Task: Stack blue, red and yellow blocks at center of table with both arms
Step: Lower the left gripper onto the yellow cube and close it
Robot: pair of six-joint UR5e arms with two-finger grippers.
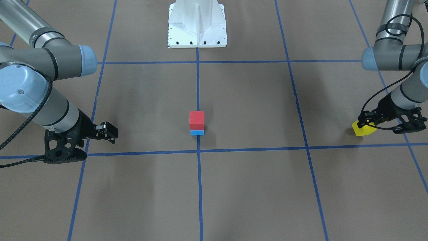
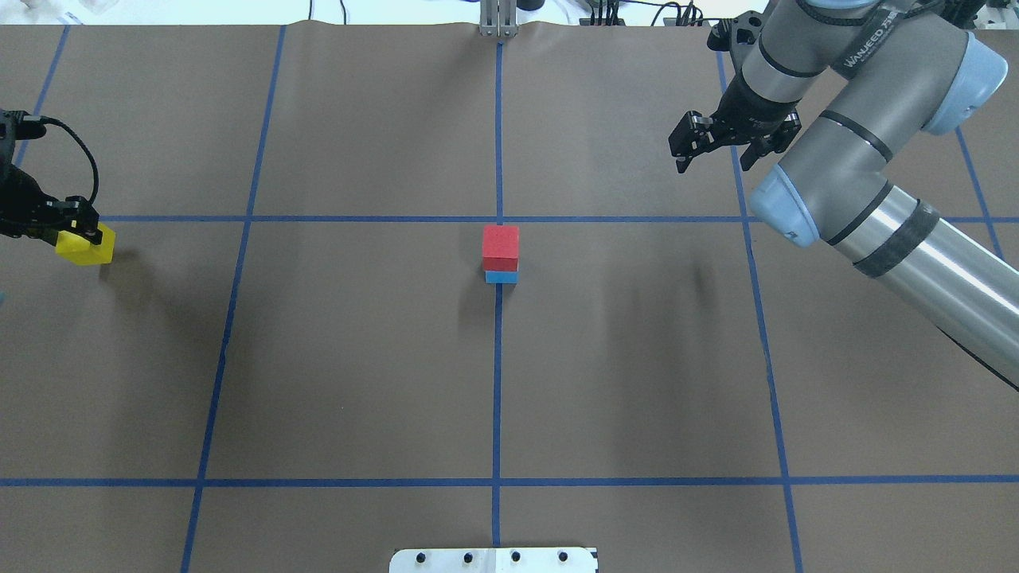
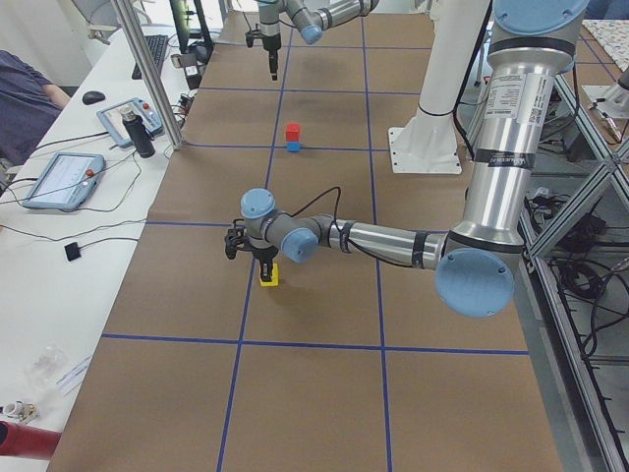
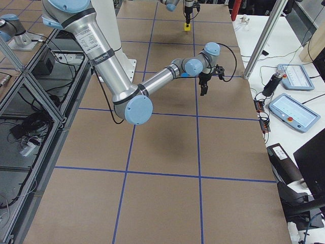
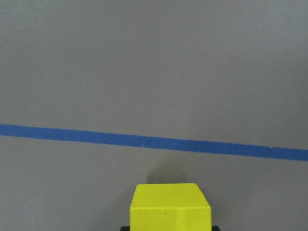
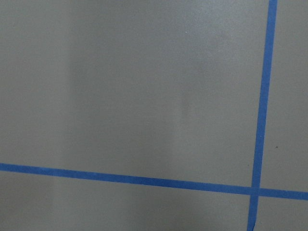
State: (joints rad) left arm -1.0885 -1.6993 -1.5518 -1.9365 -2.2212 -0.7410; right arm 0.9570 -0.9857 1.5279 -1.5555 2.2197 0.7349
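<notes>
my left gripper [image 2: 78,225] clamped on small matte yellow cube [image 2: 86,248], left edge of brown taped table [image 2: 358,358] | my right gripper [image 2: 714,163] spread wide, empty, far right | matte red cube [image 2: 500,245] sits on light-blue cube [image 2: 501,277] at centre

bare table [image 2: 358,358] around stack [image 2: 500,251], pedestal [image 1: 197,26] behind it

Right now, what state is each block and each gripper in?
red block, stacked on the blue block at the centre of the table.
blue block, on the table, under the red block.
yellow block, in the left gripper, far from the stack.
left gripper, shut on the yellow block.
right gripper, open, empty.
</notes>
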